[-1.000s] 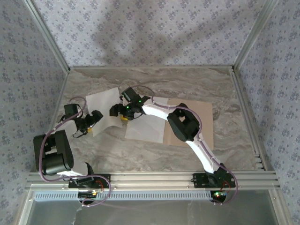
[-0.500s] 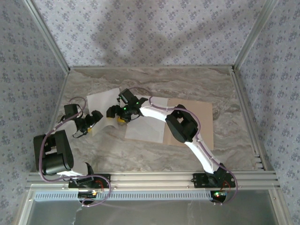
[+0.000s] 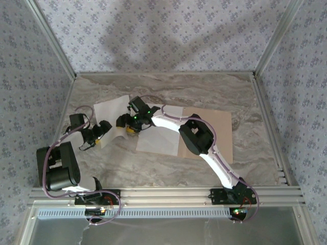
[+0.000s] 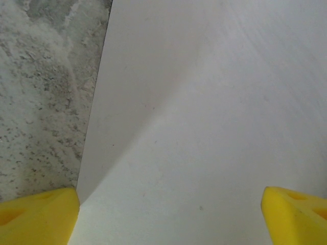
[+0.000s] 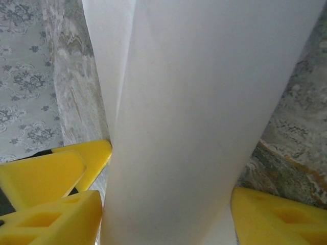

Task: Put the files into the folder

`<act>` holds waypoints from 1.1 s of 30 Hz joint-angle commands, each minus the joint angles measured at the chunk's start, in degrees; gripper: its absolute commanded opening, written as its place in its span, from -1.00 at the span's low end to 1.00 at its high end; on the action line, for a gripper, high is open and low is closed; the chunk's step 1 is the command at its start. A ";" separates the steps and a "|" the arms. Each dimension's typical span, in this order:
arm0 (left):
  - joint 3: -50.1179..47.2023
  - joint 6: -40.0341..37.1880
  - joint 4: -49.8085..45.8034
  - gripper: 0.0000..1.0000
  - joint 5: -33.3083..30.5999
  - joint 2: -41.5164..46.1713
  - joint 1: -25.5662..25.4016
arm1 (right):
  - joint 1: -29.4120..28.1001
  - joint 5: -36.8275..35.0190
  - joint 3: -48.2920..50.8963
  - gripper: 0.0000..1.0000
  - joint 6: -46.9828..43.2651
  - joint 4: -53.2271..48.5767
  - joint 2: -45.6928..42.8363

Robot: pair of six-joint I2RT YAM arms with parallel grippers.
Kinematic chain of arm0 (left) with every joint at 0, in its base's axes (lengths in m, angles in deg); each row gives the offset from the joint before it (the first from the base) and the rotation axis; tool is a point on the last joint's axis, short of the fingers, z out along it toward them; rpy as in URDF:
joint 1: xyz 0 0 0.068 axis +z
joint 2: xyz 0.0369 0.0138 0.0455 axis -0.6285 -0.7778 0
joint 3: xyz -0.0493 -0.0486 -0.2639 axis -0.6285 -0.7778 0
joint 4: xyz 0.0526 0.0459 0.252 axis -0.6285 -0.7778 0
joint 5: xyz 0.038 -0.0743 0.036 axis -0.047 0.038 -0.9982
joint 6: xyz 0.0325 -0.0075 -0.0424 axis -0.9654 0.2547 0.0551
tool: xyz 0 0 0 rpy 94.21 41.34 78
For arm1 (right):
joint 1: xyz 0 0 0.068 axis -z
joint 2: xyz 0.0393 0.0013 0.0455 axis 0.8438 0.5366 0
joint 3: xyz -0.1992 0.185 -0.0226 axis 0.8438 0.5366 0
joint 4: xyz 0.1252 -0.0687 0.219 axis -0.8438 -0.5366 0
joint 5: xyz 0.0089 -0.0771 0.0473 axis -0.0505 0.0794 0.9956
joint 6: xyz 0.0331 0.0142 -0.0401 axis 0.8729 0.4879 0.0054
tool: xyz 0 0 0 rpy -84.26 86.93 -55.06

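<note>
A: Right tool [image 3: 129,127] has slid left; jaws partway in around the loose white paper sheet [image 3: 110,109], grip unclear. Left tool [image 3: 103,128] wide open, empty.
B: Other white sheet [image 3: 159,138] lies over the tan cardboard folder [image 3: 217,133]. Looks half done.

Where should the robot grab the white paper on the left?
The left sheet is thin and partly bent up off the marble table, so there is a raised edge to pinch. It is probably best taken by its left edge, coming in low from the bare table side. The left end effector is open at that edge.
</note>
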 commanded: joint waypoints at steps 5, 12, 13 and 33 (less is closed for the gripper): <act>-1.97 0.88 0.29 0.84 5.43 -0.77 -0.83 | -0.06 1.86 -2.38 0.25 1.89 1.42 2.09; -1.98 1.81 0.32 0.84 6.74 0.16 -0.88 | 0.23 3.37 -2.35 -0.06 2.39 3.50 1.73; -1.98 1.99 0.06 0.84 6.89 0.78 -0.91 | 0.38 3.46 -2.30 -0.12 2.27 3.69 1.51; 1.19 8.76 -7.51 0.95 8.88 21.02 -0.45 | 4.76 5.92 9.86 -0.50 -2.89 7.79 -14.12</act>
